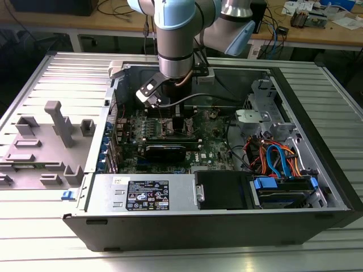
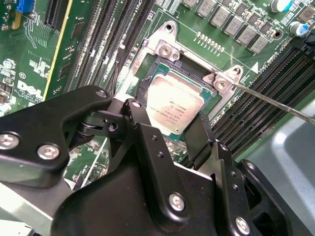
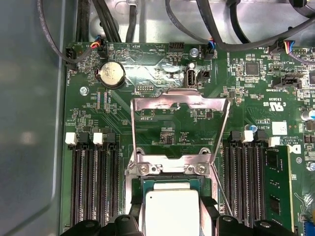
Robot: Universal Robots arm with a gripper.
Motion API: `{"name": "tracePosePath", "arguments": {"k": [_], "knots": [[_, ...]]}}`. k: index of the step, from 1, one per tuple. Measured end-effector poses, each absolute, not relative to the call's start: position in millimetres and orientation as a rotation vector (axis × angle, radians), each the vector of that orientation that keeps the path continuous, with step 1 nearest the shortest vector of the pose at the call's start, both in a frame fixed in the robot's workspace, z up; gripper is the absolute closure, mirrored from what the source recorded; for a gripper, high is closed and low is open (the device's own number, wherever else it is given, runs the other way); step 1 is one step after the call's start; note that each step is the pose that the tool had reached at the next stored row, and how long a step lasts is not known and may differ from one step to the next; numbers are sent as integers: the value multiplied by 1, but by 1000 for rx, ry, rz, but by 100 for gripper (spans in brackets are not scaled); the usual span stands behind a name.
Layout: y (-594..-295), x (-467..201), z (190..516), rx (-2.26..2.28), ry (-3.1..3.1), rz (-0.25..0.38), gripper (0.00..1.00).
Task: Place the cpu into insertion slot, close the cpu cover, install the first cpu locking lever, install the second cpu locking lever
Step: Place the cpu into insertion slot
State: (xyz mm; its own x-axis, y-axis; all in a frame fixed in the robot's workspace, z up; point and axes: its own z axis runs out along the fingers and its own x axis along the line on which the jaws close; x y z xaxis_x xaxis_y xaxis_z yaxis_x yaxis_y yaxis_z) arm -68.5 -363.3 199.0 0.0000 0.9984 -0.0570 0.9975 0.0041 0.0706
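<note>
The cpu is a small silver-topped square chip. It lies in the insertion slot, inside the slot's silvery surround on the green motherboard. My gripper is low over it, its black fingers pressed against two opposite edges of the chip. The first wrist view shows the same grip on the cpu. The cpu cover stands raised on its hinge beyond the slot. A thin locking lever sticks out, unlatched, beside the slot. In the exterior view my gripper reaches down into the open computer case.
Black RAM slots flank the socket, with a green memory stick on one side. A coin battery and cables lie beyond the cover. Drive bays with blue and orange cables are at the exterior view's right, grey fixture blocks at its left.
</note>
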Motion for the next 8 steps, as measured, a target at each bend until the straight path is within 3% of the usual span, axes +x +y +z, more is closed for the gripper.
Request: {"name": "tracePosePath", "arguments": {"k": [8], "knots": [[-363,-68,199,2157,2158,15,46]]}}
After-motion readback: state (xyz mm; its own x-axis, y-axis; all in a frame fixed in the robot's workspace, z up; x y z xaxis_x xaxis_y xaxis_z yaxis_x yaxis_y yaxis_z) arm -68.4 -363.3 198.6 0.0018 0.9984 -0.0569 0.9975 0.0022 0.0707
